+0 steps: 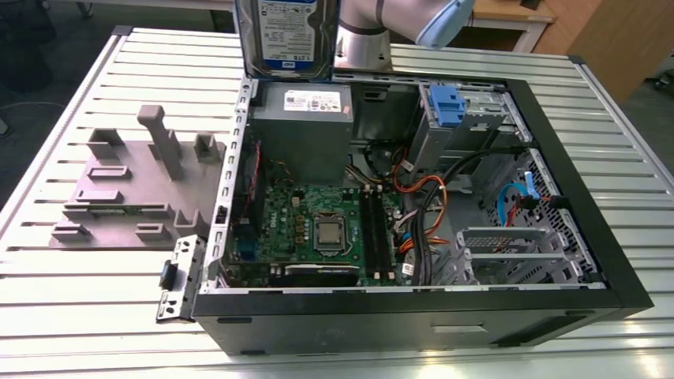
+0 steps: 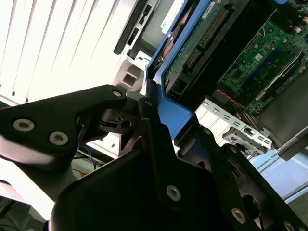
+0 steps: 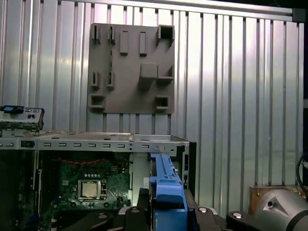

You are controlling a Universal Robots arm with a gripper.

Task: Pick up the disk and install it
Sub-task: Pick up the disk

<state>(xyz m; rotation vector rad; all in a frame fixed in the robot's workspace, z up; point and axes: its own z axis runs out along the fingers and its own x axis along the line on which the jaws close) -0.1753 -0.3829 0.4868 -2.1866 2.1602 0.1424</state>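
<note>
Gripper [image 3: 166, 211]: the black fingers [image 2: 144, 108] are clamping the blue rail frame [image 3: 166, 185] of the disk from both sides. The jaws are standing no wider apart than the frame between them.
Disk [image 1: 286, 35]: it is hanging upright in the grip with its label facing the exterior camera. It is sitting at about 11 o'clock from the case centre in the exterior view, over the far rim. I cannot tell whether its lower edge is touching that rim.
Arm [image 1: 368, 35]: it is standing at 12 o'clock behind the case, just beside the disk.
Computer case [image 1: 569, 197]: it is lying open side up on the ribbed metal table [image 1: 84, 300].
Power supply [image 1: 305, 126]: this grey box is sitting inside the case at 11 o'clock, below the disk.
Drive cage [image 1: 479, 118]: this silver cage is sitting at 1 o'clock and carrying a blue latch [image 1: 447, 106].
Motherboard [image 1: 305, 213]: it is lying at 7 o'clock inside the case, with the processor [image 1: 328, 231] showing.
Fixture plate [image 1: 132, 189]: this grey plate is lying on the table at 9 o'clock, just beside the case.
</note>
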